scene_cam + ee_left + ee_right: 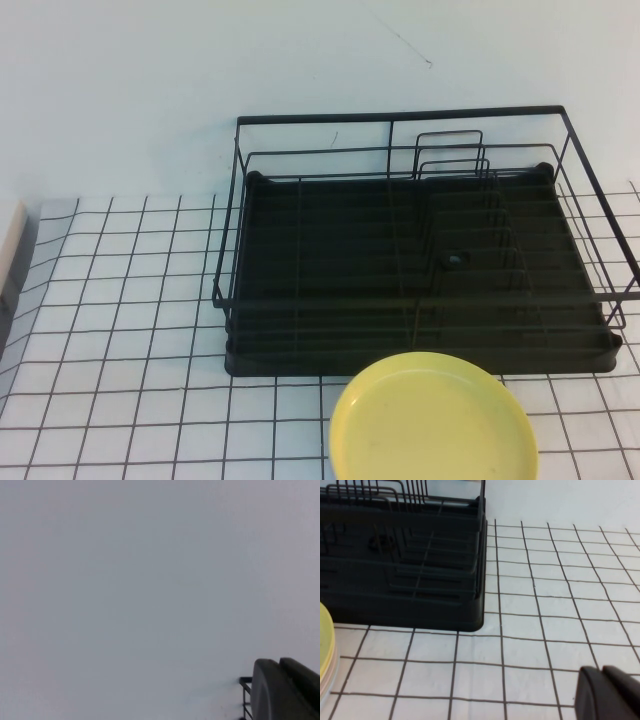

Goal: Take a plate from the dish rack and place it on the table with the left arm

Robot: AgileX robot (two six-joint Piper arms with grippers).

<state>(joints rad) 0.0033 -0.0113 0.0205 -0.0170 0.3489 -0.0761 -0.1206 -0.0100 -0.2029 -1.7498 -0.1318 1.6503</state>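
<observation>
The pale-yellow plate (432,422) lies flat on top of a stack of plates on the white gridded table (130,330), just in front of the black wire dish rack (420,260), toward its right half. No plate shows in the rack. Neither arm shows in the high view. In the left wrist view my left gripper (279,662) is shut and empty, facing a blank pale wall, with one corner of the rack (245,690) beside it. In the right wrist view my right gripper (601,670) is shut and empty, low over the table (545,605) to the right of the rack (420,570). The plate's edge (324,645) shows there.
A pale block (10,250) sits at the table's far left edge. A blank pale wall (300,60) stands behind the rack. Bare gridded table lies to the left of the rack and the plate.
</observation>
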